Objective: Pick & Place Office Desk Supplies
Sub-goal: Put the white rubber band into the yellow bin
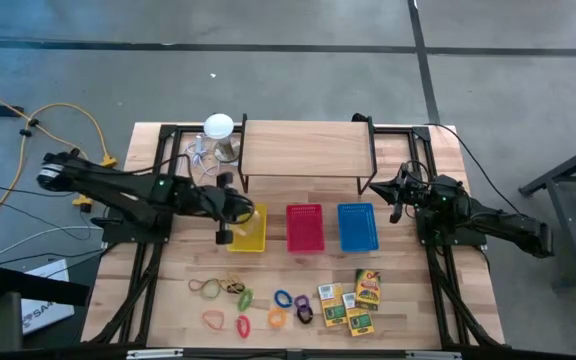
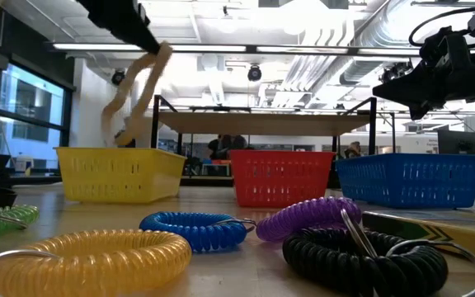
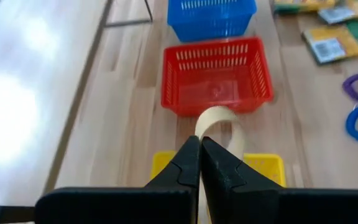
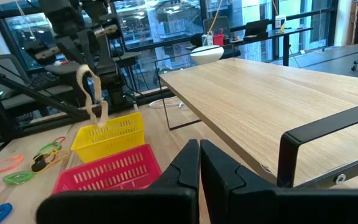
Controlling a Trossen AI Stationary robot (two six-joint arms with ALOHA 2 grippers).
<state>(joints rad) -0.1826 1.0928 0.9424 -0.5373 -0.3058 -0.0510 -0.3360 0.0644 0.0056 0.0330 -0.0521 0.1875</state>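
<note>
My left gripper (image 3: 200, 146) is shut on a wide beige rubber band (image 3: 219, 124), high above the yellow basket (image 1: 253, 238). The band (image 2: 134, 91) hangs down toward the basket (image 2: 118, 173). Thin orange, yellow and green rubber bands (image 1: 213, 290), small coloured coil rings (image 1: 286, 300) and yellow-and-green card boxes (image 1: 353, 300) lie flat near the table's near edge. My right gripper (image 4: 199, 152) is shut and holds nothing. It waits at the table's right side beside the wooden shelf (image 1: 306, 148). My left gripper pinches the beige band at the top of its loop (image 3: 205, 132) between its two fingers, which point down from above. The band (image 4: 89, 90) is lifted clear and hangs slack below the fingers, its lower end just above the yellow basket's rim (image 4: 107, 130).
A red basket (image 1: 305, 228) and a blue basket (image 1: 357, 227) stand in a row to the right of the yellow one, in front of the raised wooden shelf. A white round-topped object (image 1: 218, 127) with a cable sits at the table's far left.
</note>
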